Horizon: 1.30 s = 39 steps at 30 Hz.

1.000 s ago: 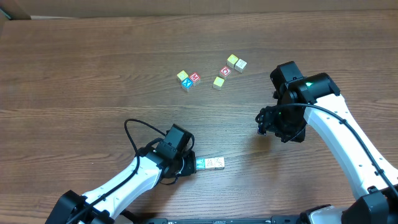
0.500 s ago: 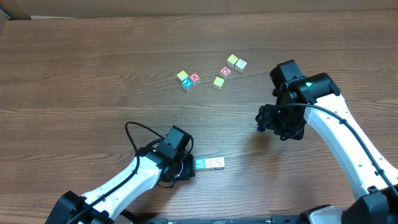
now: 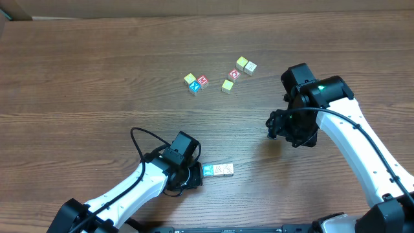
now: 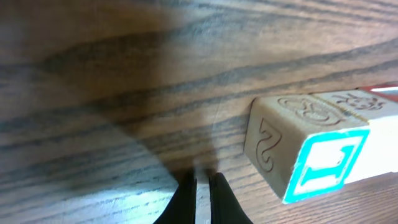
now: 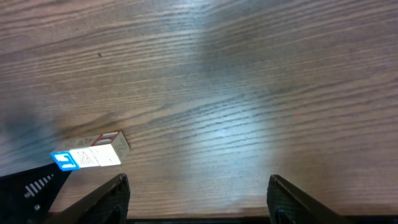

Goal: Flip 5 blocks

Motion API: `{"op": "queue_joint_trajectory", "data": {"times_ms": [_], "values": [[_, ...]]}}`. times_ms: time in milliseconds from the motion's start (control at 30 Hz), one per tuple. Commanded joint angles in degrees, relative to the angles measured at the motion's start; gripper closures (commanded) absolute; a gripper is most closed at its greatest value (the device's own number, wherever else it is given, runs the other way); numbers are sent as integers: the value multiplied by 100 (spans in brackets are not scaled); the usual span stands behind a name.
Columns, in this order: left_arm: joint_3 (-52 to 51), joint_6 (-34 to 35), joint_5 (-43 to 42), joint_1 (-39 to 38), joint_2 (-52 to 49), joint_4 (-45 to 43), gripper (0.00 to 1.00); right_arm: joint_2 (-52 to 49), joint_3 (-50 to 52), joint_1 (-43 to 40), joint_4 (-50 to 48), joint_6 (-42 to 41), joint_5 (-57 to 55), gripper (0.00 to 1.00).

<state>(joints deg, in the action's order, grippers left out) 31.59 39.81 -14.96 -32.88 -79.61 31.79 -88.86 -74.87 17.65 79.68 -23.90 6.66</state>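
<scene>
1. Toward the near side of the wooden table (image 3: 77, 65), the left gripper (image 3: 196, 173) lay low over the surface, its jaws pressed together with nothing between them.
2. Its fingertips (image 4: 186, 196) pointed down at bare wood beside a short row of blocks (image 3: 218, 170) laid end to end. The row sat just beside the tips, and whether they touched could not be told.
3. The end block (image 4: 292, 149) nearest that gripper showed a blue-framed face at the row's end and a carved "2" on its side.
4. The right gripper (image 3: 275, 126) hung over bare wood on the right side, jaws spread wide and holding nothing, well apart from every block.
5. Farther back, near the table's middle, three loose blocks sat tight together: a yellow-green block (image 3: 189, 78), a blue block (image 3: 195, 87) and a red block (image 3: 203, 81).
6. To their right lay a red-ringed block (image 3: 234, 74) and a second yellow-green block (image 3: 228, 85) just beside each other.
7. Behind those, a third yellow-green block (image 3: 241, 62) and a pale block (image 3: 250, 67) touched.
</scene>
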Motion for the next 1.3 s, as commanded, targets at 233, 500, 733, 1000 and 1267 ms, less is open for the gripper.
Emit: {"op": "queue_joint_trajectory", "data": {"times_ms": [233,500,733,1000,1267], "values": [[-68,-127,-372,31,-63,262,96,111,-111,-4,243,44,4,28],[-68,-129,-566,31,-63,422,96,109,-111,-4,232,188,-13,28],[-68,-221,-570,28,-63,608,81,109,-111,-4,232,164,144,28],[-68,-219,-566,28,-63,811,96,111,-111,-4,225,166,162,27],[-68,-221,-562,28,-63,894,96,111,-111,-4,168,166,162,23]]}}
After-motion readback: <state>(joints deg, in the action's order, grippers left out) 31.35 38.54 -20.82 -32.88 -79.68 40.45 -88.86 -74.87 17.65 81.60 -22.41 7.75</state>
